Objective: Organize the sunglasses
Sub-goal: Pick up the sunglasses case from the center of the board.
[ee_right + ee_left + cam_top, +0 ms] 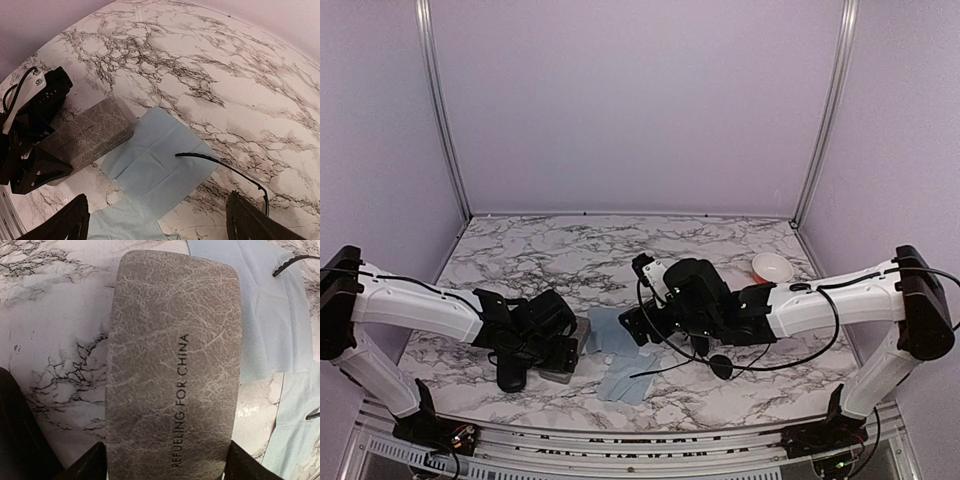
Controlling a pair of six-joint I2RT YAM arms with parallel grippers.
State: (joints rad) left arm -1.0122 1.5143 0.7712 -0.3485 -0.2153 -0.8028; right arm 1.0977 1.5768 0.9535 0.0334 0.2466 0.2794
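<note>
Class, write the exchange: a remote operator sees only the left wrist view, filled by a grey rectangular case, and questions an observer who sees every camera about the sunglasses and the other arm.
Operator: Where do the thin black wire-framed sunglasses lie?
Observer: One pair lies on the white marble table, right of the pale blue cloth, one slender arm reaching onto it.
Operator: Is the right gripper holding anything?
Observer: No, it hangs open and empty above that cloth.
</note>
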